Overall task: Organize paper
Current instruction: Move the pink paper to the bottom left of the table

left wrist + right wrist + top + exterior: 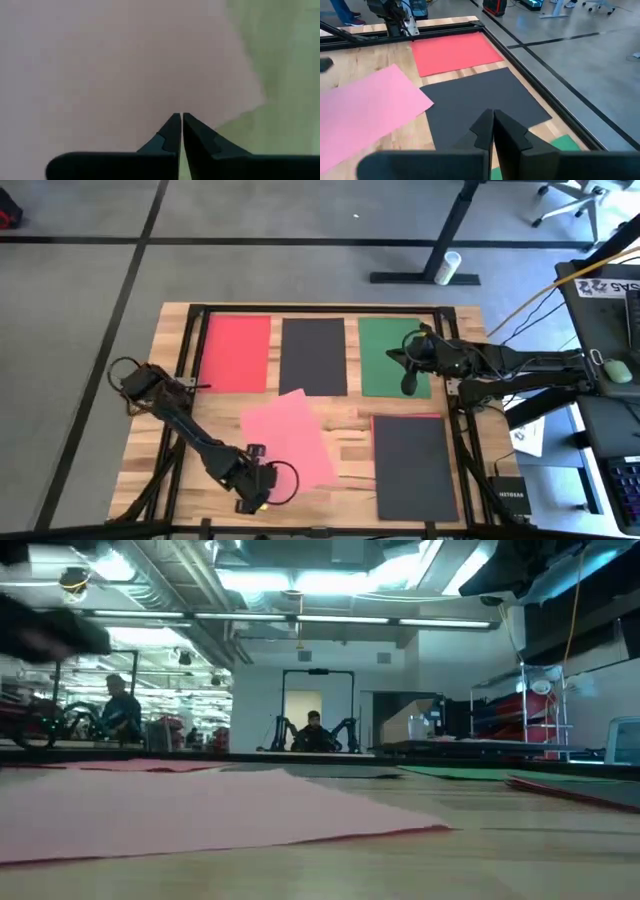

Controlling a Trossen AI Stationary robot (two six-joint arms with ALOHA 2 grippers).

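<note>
- Left gripper: fingers together, tips over the pink sheet near the bench's front edge.
- Right gripper: fingers together, above the green sheet.
- Router label: "NETGEAR".

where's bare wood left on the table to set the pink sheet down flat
Bare wood shows between the pink sheet and the near black sheet, below the far black sheet, and left of the pink sheet under the red sheet. The far row, red, black, green sheet, is crowded, with the right gripper over the green.
</note>
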